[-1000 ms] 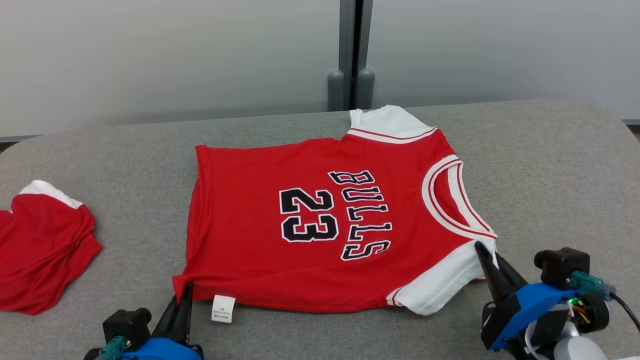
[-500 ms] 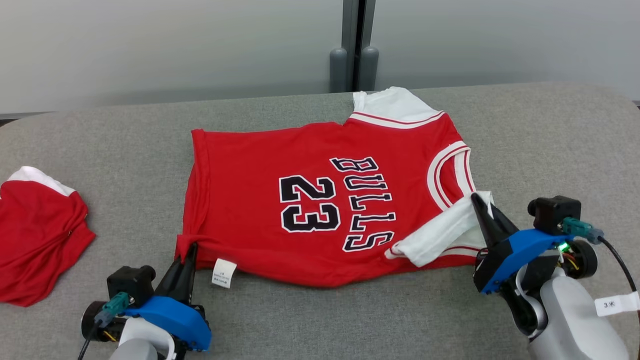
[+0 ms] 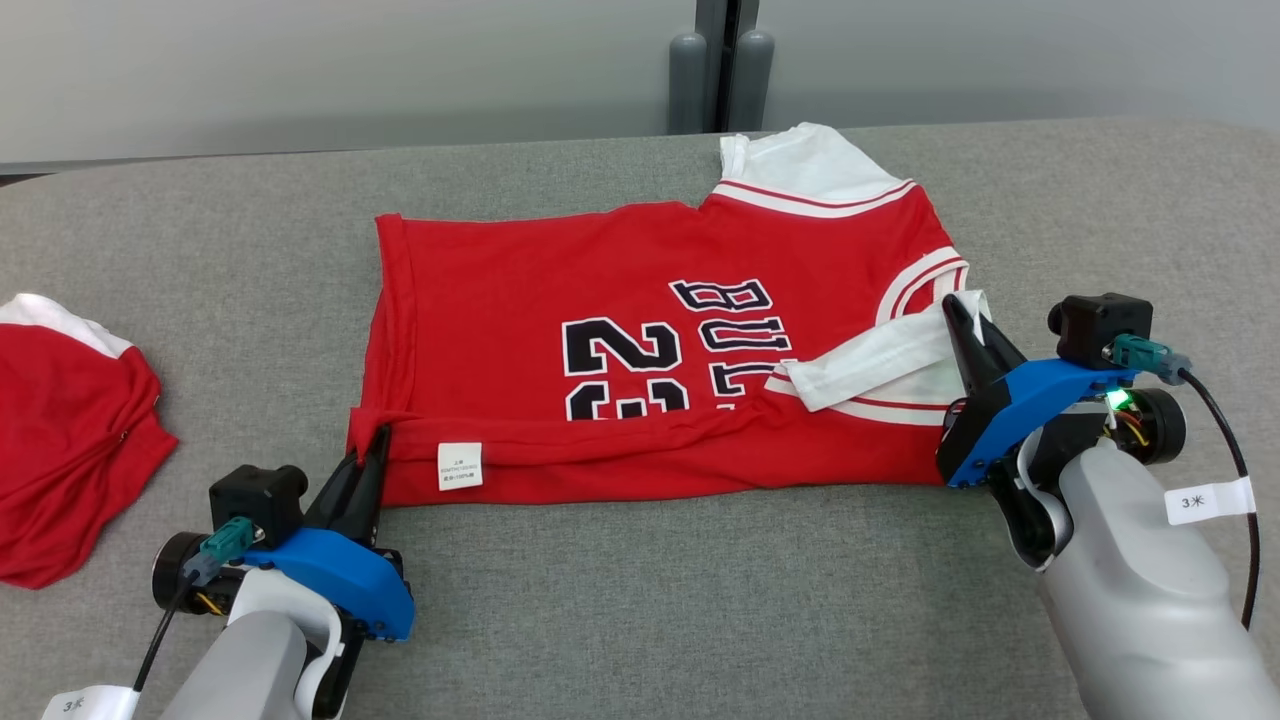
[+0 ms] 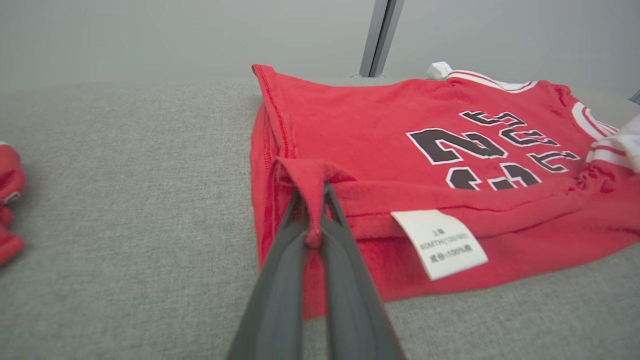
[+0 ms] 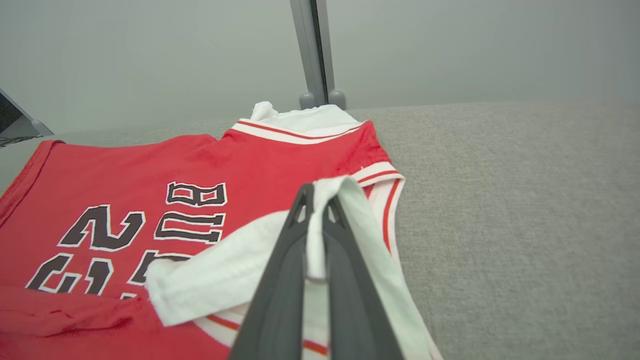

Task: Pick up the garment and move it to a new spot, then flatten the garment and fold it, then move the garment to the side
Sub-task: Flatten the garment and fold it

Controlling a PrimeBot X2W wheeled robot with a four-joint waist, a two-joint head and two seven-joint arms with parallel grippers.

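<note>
A: Lying on the table [image 3: 700, 600], a red jersey [image 3: 640, 330] is shown, six o'clock edge folded over.
B: And the grippers?
A: Clamped on it: left gripper [image 3: 375, 440] at seven o'clock, right gripper [image 3: 960, 310] at three.

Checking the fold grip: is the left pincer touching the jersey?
Touching. Left wrist view shows the left pincer clamped on the jersey at its hem corner.

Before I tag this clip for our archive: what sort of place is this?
Probably a lab or office test bench: a grey fabric-covered table, pale partition panels joined by a grey post behind it, and a second red garment left of the red jersey.
</note>
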